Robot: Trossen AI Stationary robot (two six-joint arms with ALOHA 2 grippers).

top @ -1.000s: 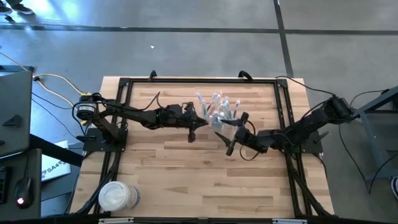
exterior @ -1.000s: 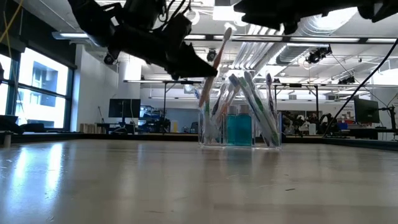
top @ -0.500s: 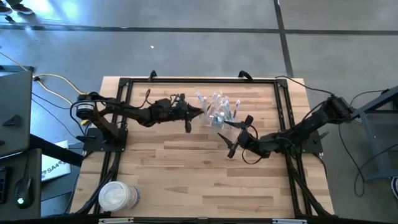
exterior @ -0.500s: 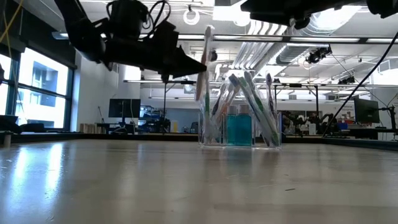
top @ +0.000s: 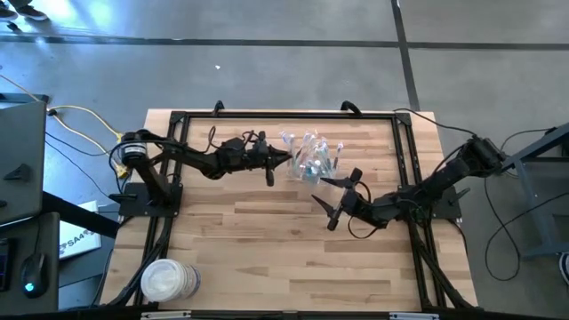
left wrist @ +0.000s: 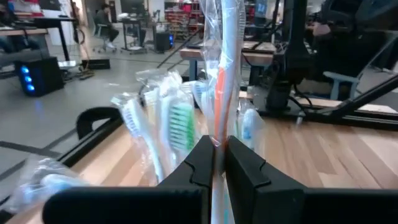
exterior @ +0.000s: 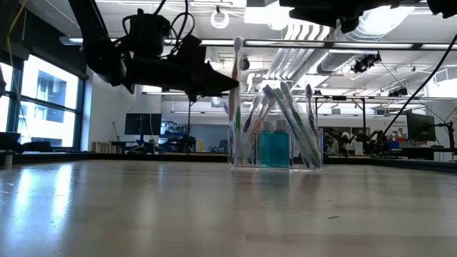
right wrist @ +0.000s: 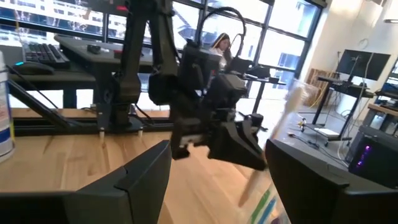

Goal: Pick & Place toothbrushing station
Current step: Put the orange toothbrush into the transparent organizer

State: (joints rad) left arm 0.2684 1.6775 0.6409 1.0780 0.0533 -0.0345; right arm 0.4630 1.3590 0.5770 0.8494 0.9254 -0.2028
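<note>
One wrapped toothbrush (left wrist: 225,74) is pinched upright by the left gripper (left wrist: 217,163) just beside the clear divided holder at the table's (top: 267,240) far middle, where roughly a dozen toothbrushes (top: 309,153) are held, while the right gripper (top: 336,197) is spread nearby, holding nothing.

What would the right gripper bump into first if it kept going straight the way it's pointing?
Probably the left gripper: the open right gripper points up-table and leftward, and its wrist view shows that gripper straight ahead with its wrapped toothbrush. The clear holder sits just beside; depth is unclear.
</note>
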